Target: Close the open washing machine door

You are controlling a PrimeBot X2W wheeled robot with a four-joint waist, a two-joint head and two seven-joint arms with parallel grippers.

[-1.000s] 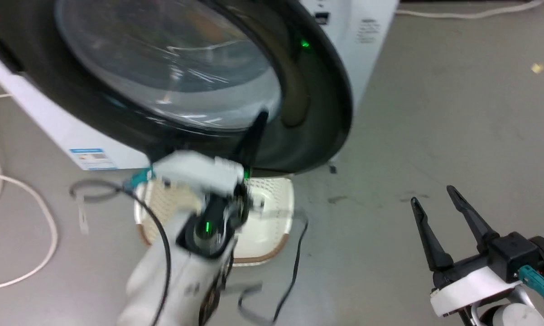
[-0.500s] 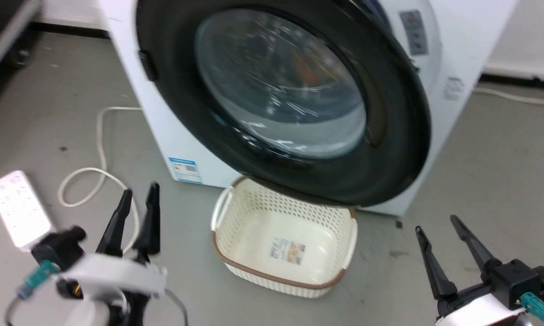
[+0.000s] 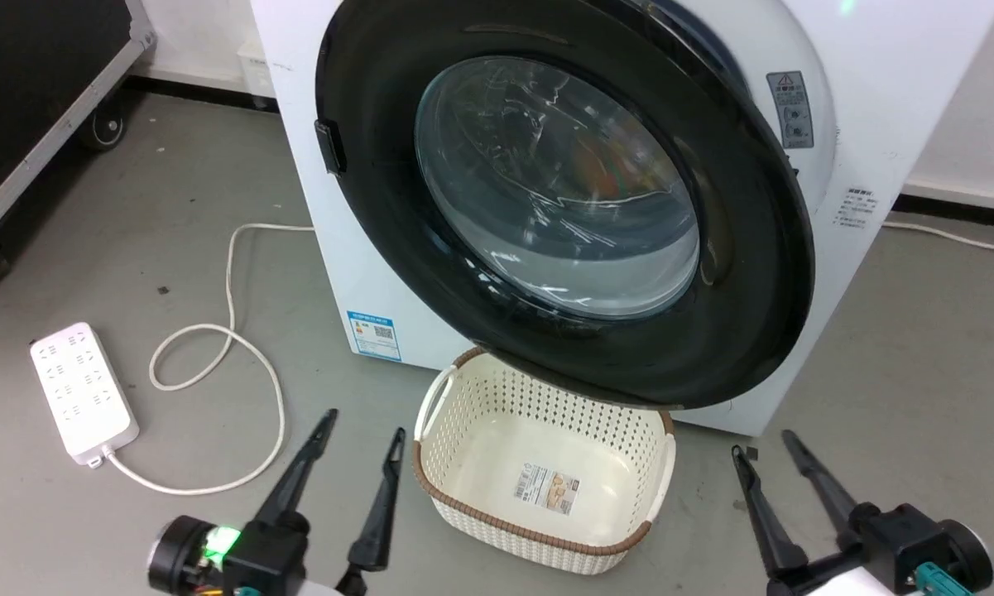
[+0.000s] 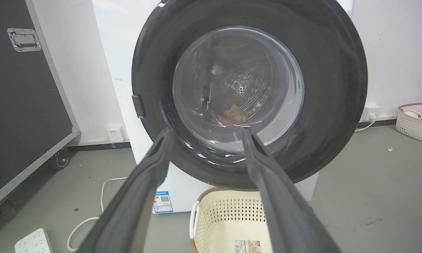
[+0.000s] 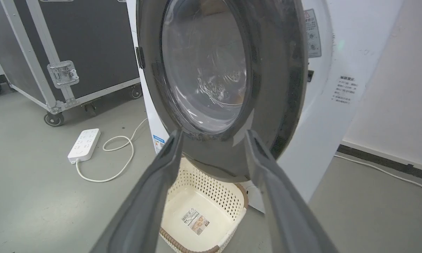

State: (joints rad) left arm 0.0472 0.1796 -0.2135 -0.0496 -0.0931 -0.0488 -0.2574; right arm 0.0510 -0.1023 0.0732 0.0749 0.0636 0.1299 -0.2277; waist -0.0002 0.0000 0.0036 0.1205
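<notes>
The washing machine door (image 3: 559, 182) is a big round black-rimmed door with a bulging clear window, and it stands ajar, swung out from the white machine front. It is not latched. It faces me in the left wrist view (image 4: 239, 91) and stands at an angle in the right wrist view (image 5: 211, 70). My left gripper (image 3: 362, 424) is low at the left, open and empty, well short of the door. Its fingers frame the door's lower rim, left gripper (image 4: 206, 131). My right gripper (image 3: 761, 443) is low at the right, open and empty, right gripper (image 5: 214, 133).
A cream perforated basket (image 3: 463, 414) sits on the floor under the door, between my grippers. A white power strip (image 3: 83, 391) and its looped cord lie at the left. A black wheeled case (image 3: 33, 91) stands far left. Another basket (image 4: 414, 121) sits by the far wall.
The head camera has swung, so the whole picture shifted. My left gripper drew back from the door's lower rim to the lower left and its fingers spread apart. The right gripper stayed open.
</notes>
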